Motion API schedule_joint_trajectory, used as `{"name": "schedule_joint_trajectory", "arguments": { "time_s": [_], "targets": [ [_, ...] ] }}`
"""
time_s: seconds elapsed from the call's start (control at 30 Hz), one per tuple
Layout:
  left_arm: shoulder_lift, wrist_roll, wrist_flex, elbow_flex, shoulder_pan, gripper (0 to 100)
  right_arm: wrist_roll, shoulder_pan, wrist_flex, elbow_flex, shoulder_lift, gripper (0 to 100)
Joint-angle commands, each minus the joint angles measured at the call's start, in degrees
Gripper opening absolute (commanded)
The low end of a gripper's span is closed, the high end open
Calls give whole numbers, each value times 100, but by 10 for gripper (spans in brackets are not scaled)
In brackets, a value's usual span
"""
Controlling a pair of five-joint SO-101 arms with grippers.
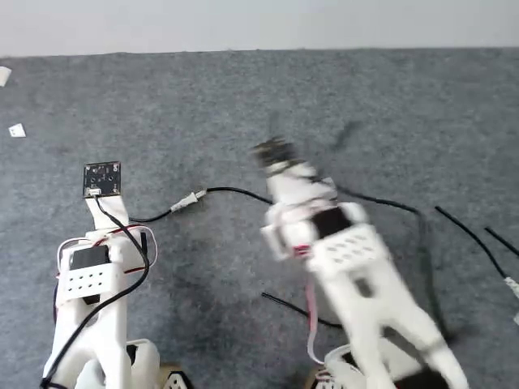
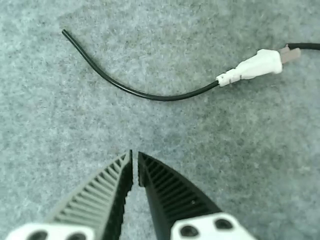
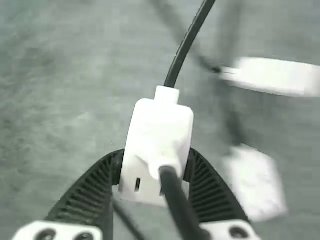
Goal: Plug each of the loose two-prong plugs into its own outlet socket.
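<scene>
Surface: the desk (image 1: 203,97) is covered edge to edge in a grey, felt-like mat with a speckled nap.
Room: a plain pale wall (image 1: 259,24) rises straight from the desk's far edge.
Left arm: the left arm (image 1: 89,275) stands at the near left corner, with red, white and black wires looped over its wrist.
Left claw: the left claw (image 2: 134,156) hangs over bare mat. Its ribbed fingers are drawn together to a thin slit, with nothing between them.
Plug: a white two-prong plug (image 2: 255,65) lies flat on the mat toward the middle of the desk, between the two arms and apart from both. It can also be seen from above (image 1: 192,199).
Plug cord: a black cord (image 2: 135,90) curves away from the plug and ends in a loose cut tip on the mat.
Right arm: the right arm (image 1: 349,251) stretches from the near edge toward the desk's centre and is blurred.
Right claw: the right claw (image 3: 155,156) is clamped on a white socket (image 3: 159,130), one finger on each side of it.
Socket: a dark slot shows in its near face and a black cord leaves its far end. A second black cord (image 3: 175,200) crosses in front of it.
Other cords: thin black cords (image 1: 466,231) lie toward the right edge.
Scraps: two small white scraps (image 1: 16,130) sit by the far left corner.
Unclear: I cannot tell what the two blurred white shapes (image 3: 277,75) beyond the socket are.
</scene>
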Motion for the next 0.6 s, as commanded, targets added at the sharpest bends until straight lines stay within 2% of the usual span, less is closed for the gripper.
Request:
{"name": "schedule_joint_trajectory", "arguments": {
  "time_s": [0.0,0.13,0.33,0.43,0.57],
  "targets": [
    [-53,26,-299,-92,18,13,554,1701,497,-308,-998,9],
    [-97,18,-642,207,325,13,1029,3881,374,-70,-1182,9],
    [-97,18,-703,259,404,13,1714,6404,-1455,1037,-1182,9],
    [-97,18,-703,259,404,13,1943,7187,-2352,1556,-1182,9],
    [-97,18,-703,259,404,13,2066,7609,-2976,2127,-1182,9]
  ]
}}
